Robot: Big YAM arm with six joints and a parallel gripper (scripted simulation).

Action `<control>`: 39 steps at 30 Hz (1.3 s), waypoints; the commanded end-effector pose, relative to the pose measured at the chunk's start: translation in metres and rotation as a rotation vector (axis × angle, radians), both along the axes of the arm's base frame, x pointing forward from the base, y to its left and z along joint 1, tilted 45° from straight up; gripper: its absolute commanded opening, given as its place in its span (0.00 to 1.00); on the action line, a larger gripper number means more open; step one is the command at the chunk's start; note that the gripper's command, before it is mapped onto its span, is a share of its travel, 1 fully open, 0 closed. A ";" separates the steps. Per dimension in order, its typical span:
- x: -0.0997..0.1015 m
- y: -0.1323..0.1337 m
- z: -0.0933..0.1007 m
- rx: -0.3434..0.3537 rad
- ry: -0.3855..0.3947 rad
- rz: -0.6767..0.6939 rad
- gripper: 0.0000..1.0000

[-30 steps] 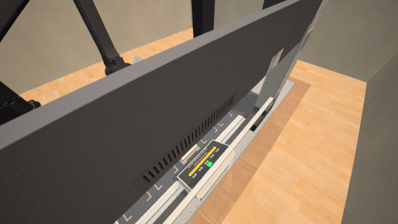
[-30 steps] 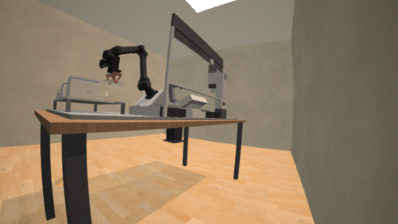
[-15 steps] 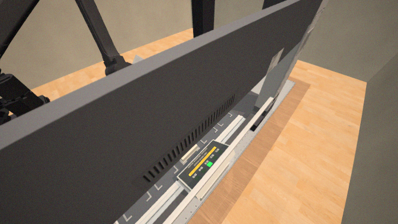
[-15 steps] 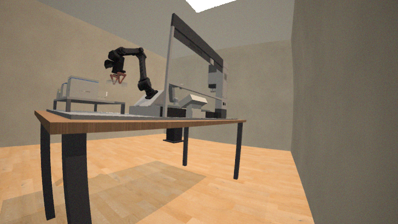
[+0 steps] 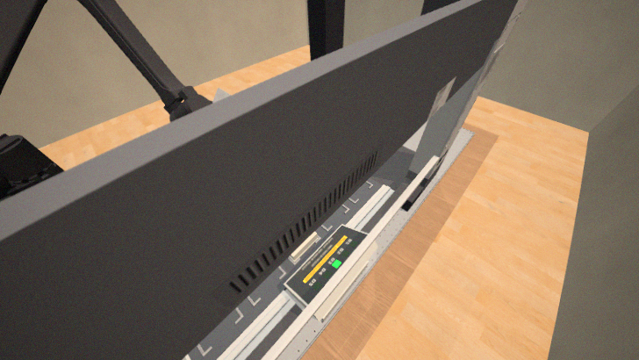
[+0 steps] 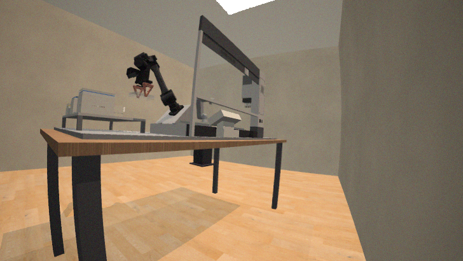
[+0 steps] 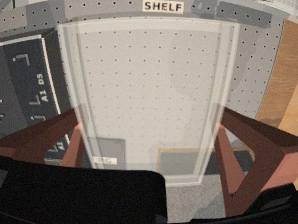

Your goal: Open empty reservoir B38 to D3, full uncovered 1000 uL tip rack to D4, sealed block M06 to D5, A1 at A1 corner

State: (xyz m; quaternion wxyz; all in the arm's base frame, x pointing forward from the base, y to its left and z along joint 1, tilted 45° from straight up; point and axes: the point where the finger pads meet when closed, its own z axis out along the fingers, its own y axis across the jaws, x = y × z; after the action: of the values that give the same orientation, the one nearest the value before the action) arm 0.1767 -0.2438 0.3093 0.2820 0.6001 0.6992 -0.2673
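My gripper is shut on a clear, see-through rack cover, held flat by its long sides between the brown fingers. It hangs in the air just off the front edge of the SHELF, on the arm's side of it. In the wrist view the grey base plate shows through the cover. A dark deck position with white corner brackets and an engraved 'A1' lies at the left. Pale boxes stand on the SHELF; I cannot tell them apart from here.
A tall gantry frame with a dark top bar fills most of the top view and hides the deck. A slanted status panel stands by the table's edge. The arm's link rises behind the bar.
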 end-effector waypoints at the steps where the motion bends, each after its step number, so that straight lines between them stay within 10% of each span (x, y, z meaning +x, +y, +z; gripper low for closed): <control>1: 0.021 0.001 0.024 -0.013 -0.071 -0.023 0.00; 19: 0.103 0.013 0.022 -0.007 -0.071 -0.019 0.00; 39: 0.096 0.011 0.016 -0.007 -0.068 -0.024 0.00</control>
State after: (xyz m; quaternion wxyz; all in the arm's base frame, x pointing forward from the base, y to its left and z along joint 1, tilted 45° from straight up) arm 0.2698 -0.2328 0.3084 0.2869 0.6132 0.6893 -0.2582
